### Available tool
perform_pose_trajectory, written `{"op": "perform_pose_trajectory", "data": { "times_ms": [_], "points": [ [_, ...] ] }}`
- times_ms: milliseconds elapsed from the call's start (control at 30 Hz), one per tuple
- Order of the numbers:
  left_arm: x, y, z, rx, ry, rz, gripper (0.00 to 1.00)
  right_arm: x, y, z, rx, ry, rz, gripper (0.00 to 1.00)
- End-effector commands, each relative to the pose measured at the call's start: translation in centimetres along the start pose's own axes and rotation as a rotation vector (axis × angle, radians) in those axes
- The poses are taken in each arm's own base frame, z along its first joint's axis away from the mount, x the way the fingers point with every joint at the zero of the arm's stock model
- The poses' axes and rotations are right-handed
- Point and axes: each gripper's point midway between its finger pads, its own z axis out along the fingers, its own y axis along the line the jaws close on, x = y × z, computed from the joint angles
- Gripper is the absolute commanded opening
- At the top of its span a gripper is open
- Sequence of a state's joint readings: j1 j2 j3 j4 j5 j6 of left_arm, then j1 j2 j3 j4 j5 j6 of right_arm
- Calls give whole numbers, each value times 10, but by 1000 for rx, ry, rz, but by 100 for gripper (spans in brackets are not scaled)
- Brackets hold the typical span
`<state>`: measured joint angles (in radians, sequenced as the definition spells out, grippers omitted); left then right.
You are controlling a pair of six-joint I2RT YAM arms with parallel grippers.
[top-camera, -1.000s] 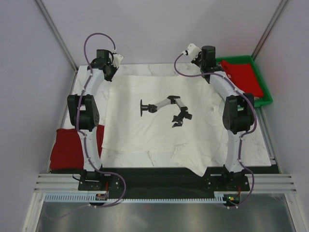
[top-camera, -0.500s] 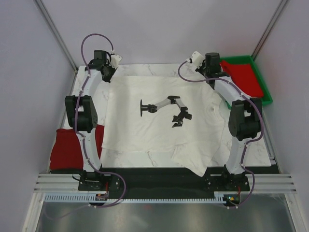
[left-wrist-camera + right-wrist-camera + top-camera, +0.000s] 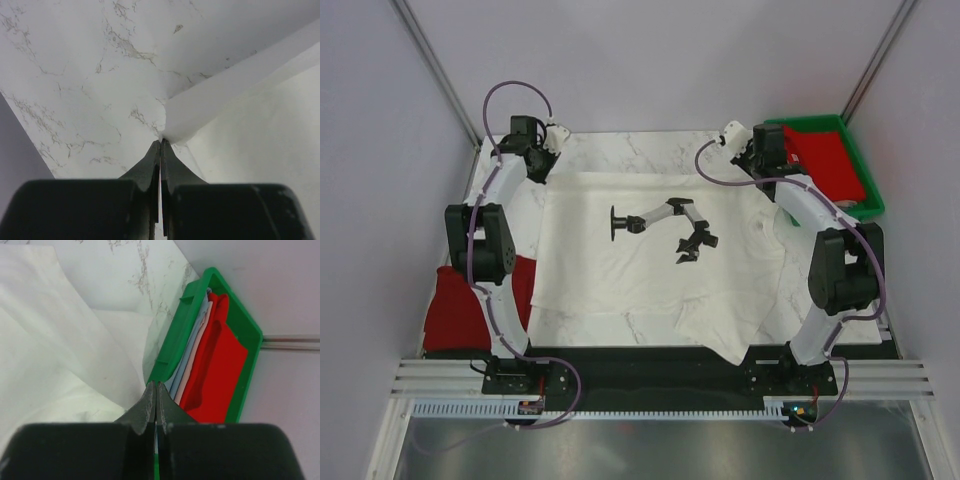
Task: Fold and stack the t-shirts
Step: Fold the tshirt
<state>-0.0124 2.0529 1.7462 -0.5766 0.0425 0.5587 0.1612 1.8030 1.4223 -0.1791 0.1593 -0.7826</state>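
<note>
Shirt corner point(image 3: 176, 124) in left end effector point(image 3: 160, 143), wrist view only

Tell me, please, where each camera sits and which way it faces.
Top external: above and behind the bases, looking down on the marble table and the spread white t-shirt; both arms show.
Left wrist: behind the left gripper, which is shut on the t-shirt's far-left corner; only its fingers show.
Right wrist: behind the right gripper, shut on the far-right corner, facing the green tray holding red cloth; only its fingers show.
Shared: all show the white t-shirt; top and right wrist share the tray.
</note>
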Motion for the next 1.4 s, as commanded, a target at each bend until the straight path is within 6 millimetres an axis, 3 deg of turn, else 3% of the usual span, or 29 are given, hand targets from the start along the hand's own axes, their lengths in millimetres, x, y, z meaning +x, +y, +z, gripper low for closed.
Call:
{"op": "perform_pose_trajectory", "data": {
  "times_ms": [0, 33, 433, 933, 1100, 1167, 1367],
  "points": [
    [-20, 10, -23, -25, -90, -5, 2, -1, 2, -26, -13, -23, 34, 0],
    [-19, 9, -24, -25, -89, -8, 2, 8, 12, -27, -34, -6, 30, 0],
    [8, -3, -19, -13, -41, -10, 2, 37, 47, -60, -109, 28, 72, 0],
    [55, -29, -12, 13, 37, -20, 2, 78, 98, -69, -224, 103, 88, 0],
    [62, -31, -11, 5, 46, -15, 2, 88, 115, -77, -267, 120, 99, 0],
    [71, -21, -13, -13, 52, -33, 2, 92, 121, -81, -280, 128, 102, 0],
    [76, -20, -17, -24, 47, -24, 2, 98, 128, -88, -299, 143, 111, 0]
  ]
}}
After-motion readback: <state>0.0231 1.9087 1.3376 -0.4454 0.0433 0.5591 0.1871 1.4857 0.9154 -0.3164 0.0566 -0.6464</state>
